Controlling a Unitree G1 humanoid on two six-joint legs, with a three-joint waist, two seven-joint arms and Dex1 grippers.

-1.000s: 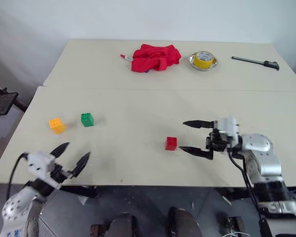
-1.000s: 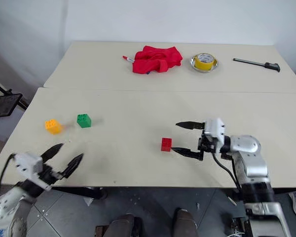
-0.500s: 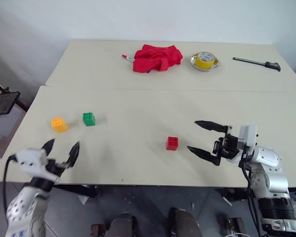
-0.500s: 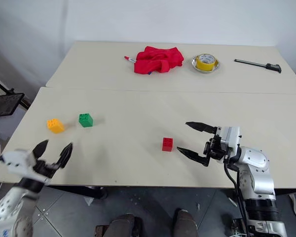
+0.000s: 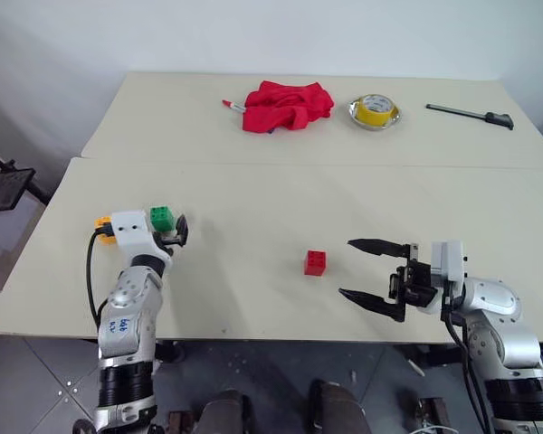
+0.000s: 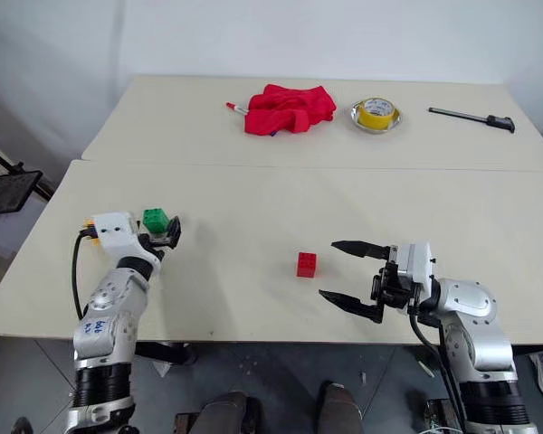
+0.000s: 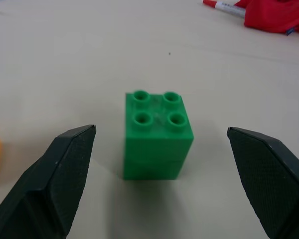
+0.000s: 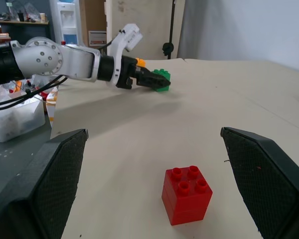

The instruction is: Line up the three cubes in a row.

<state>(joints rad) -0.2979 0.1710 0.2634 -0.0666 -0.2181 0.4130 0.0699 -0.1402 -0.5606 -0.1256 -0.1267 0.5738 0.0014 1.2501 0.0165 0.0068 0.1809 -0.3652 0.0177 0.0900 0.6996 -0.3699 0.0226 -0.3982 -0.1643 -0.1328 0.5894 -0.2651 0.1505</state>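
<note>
A green cube stands between the fingers of my open left gripper, with a gap on each side. Just to its left, the orange-yellow cube is partly hidden behind my left wrist. The red cube sits alone near the middle of the front table. My right gripper hovers open a short way to its right, pointing at it, and the red cube lies ahead of the fingers, untouched. The right wrist view also catches my left gripper at the green cube.
On the back table lie a red cloth with a red pen beside it, a yellow tape roll and a black tool. A seam divides the two tables. A plastic bin stands off the table's side.
My left arm has swung forward from the table's front edge up to the green cube, fingers now on either side of it. The right gripper has drawn back a little from the red cube.
</note>
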